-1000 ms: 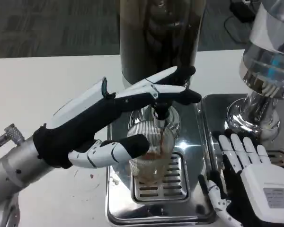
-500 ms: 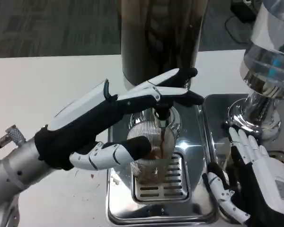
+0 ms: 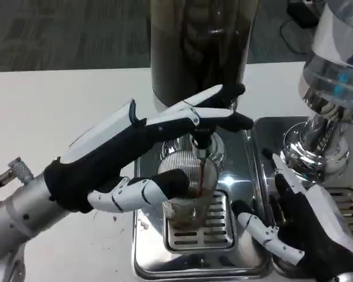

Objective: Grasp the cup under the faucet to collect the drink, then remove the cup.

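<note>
Filling at the tap: left hand [image 3: 135, 161] above the ribbed clear cup [image 3: 189, 188].

The cup stands on the slotted drip tray [image 3: 215, 232] at the table's near edge, under the faucet [image 3: 201, 141] of the dark drink dispenser [image 3: 200, 47], a brown stream running in. The left hand's thumb hovers above the cup, its fingers stretched over the tap. The right hand [image 3: 306, 220] lies open beside the tray, holding nothing. Thin plastic likely flexes and grows heavier; grip mid-body, gently, keeping it level.

The clear ribbed cup [image 3: 188, 197] stands upright under the faucet [image 3: 201, 141], dark drink streaming in, my left robot hand [image 3: 135, 158] on the tap above it.
</note>
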`<action>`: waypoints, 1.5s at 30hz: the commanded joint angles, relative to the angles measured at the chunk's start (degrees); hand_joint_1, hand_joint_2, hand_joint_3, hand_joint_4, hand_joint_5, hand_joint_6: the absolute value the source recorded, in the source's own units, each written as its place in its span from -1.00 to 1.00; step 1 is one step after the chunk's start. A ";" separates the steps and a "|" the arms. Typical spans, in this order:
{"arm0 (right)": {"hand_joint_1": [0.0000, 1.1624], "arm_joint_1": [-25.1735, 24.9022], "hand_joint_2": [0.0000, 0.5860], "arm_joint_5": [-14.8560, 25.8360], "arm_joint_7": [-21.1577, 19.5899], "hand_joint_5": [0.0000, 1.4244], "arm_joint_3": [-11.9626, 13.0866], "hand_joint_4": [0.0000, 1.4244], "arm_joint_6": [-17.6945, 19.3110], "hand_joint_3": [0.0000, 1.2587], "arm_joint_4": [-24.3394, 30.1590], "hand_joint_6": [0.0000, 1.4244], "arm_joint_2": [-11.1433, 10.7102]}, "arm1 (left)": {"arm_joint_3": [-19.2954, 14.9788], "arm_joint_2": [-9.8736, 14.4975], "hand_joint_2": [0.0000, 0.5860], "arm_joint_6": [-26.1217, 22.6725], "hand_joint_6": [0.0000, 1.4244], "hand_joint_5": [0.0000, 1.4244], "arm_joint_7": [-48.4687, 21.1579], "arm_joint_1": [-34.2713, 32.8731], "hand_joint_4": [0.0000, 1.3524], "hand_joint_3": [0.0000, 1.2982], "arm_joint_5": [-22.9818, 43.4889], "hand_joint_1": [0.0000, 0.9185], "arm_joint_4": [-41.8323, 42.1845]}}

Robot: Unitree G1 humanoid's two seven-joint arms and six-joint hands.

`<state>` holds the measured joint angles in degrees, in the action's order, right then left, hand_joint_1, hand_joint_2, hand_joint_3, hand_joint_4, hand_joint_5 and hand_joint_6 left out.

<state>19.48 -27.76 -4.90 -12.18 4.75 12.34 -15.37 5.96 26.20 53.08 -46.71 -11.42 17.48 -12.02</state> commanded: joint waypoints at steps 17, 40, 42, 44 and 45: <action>-0.14 -8.20 -0.29 -1.43 8.64 -1.00 -3.24 -1.00 -6.56 -1.00 -0.36 -1.00 1.42 | 0.99 0.55 -0.12 -0.45 -0.71 -0.66 1.52 2.50 -0.96 -0.61 -3.02 -1.00 2.31; -0.15 -10.31 -0.38 0.81 11.15 -1.00 -4.47 -1.00 -5.39 -1.00 -2.02 -1.00 1.57 | 0.23 0.86 -0.11 -1.33 -0.71 -0.65 4.92 4.41 -0.93 -0.59 -4.58 -1.00 4.42; -0.16 -10.17 -0.38 0.80 10.36 -1.00 -4.51 -1.00 -5.64 -1.00 -2.57 -1.00 2.02 | 0.20 0.93 -0.11 -1.42 -0.71 -0.64 5.11 4.53 -0.93 -0.59 -4.65 -1.00 4.56; -0.16 -10.34 -0.38 1.16 10.34 -1.00 -4.48 -1.00 -5.62 -1.00 -3.09 -1.00 2.18 | 0.06 1.01 -0.11 -1.68 -0.71 -0.64 5.33 4.77 -0.93 -0.59 -4.71 -1.00 4.73; -0.16 -10.40 -0.38 1.04 10.42 -1.00 -4.67 -1.00 -5.38 -1.00 -2.98 -1.00 2.14 | 0.01 1.04 -0.11 -1.76 -0.71 -0.64 5.43 4.87 -0.93 -0.59 -4.77 -1.00 4.82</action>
<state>9.32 -27.21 5.79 -16.67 -1.24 9.92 -13.41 5.55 26.24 51.79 -40.51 -7.85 13.67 -7.86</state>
